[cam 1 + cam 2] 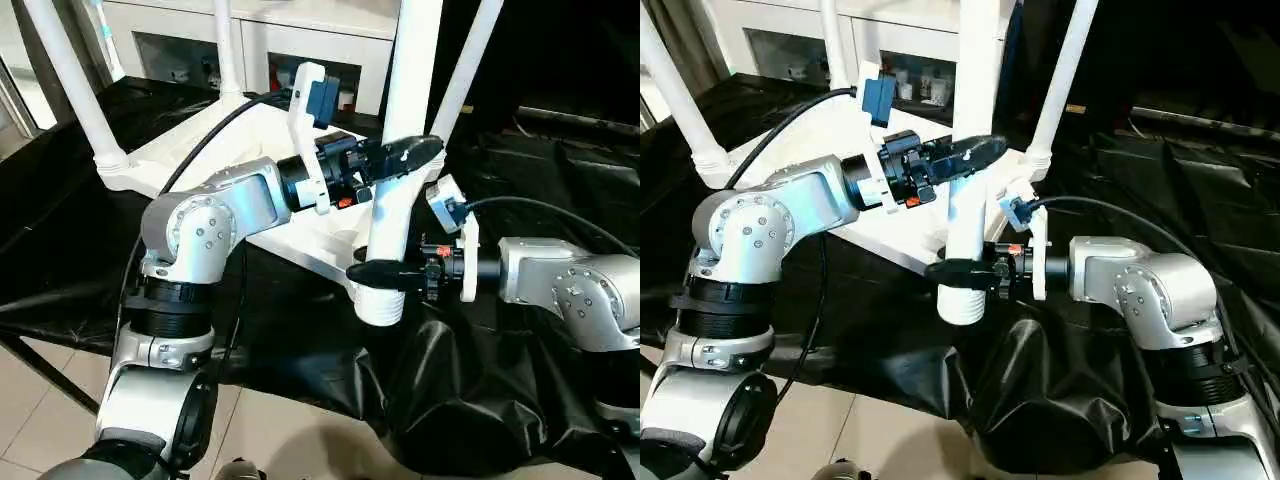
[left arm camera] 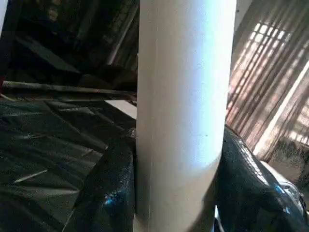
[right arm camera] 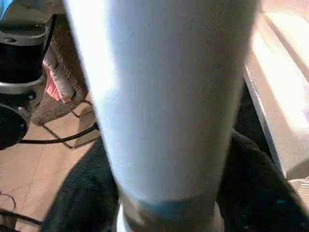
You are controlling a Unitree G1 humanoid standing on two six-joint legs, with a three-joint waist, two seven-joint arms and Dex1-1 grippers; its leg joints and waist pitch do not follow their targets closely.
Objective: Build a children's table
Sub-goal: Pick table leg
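Our left tool point(image 1: 400, 160) is clenched on the nearest leg point(image 1: 400, 120) of the children's table, its two black fingers point(image 2: 111, 193) pressed against either side of the white tube, partway up its length. That leg stands upright in the round corner socket point(image 1: 380, 300) at the near corner of the white top point(image 1: 250, 140), which lies upside down on the black-draped bench point(image 1: 520, 190), its near corner jutting toward us over the bench edge. To the left another leg point(image 1: 75, 80) rises from the far-left socket, and further back a third leg point(image 1: 228, 50) stands; to the right of the held leg a fourth leg point(image 1: 465, 70) leans up out of view. Our right tool point(image 1: 385, 272) grasps the same near leg lower down, just above the socket, its dark fingers point(image 3: 260, 193) wrapping the tube from both sides. Behind the bench stands a white cabinet point(image 1: 260, 30).
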